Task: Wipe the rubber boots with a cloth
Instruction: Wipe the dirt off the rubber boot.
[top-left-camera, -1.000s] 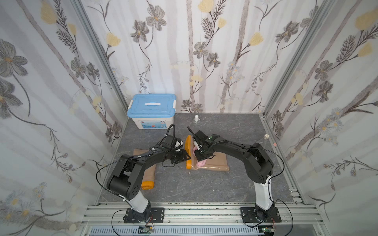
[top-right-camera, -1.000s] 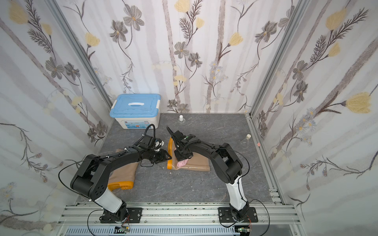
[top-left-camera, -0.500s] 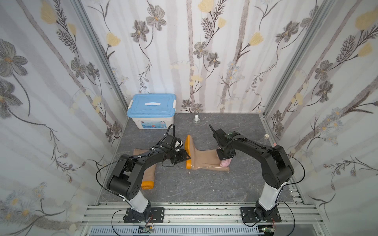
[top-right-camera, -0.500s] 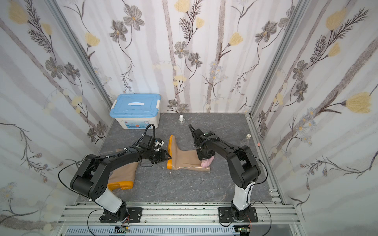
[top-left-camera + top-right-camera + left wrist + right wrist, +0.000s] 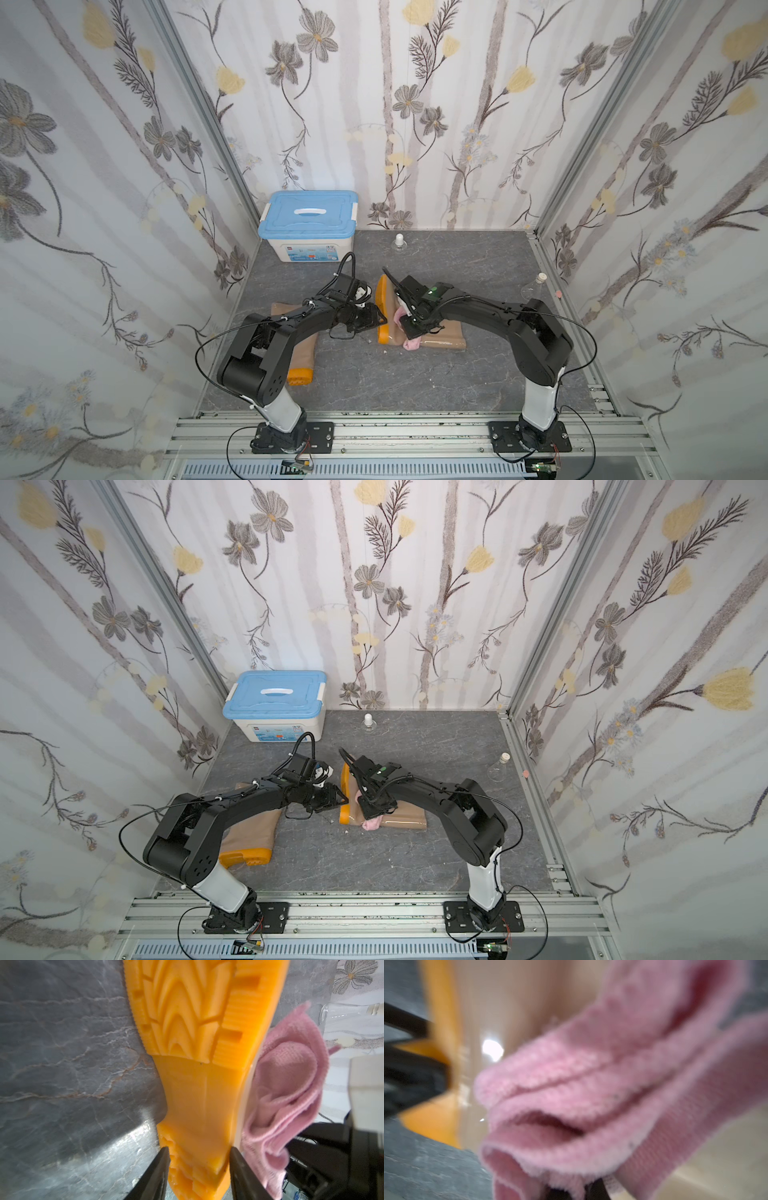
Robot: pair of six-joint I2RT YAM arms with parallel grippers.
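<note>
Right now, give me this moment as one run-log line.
phase: wipe | left tool: clamped on sole of boot | right tool: shut on cloth, against boot by sole | other boot: under left arm

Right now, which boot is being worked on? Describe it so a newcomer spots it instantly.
From the blue-lidded box at the back wall, come forward to mid-floor. The boot there lies on its side, its orange sole gripped by the left end effector and the pink cloth against it. The other boot, partly under the left arm, has neither.
</note>
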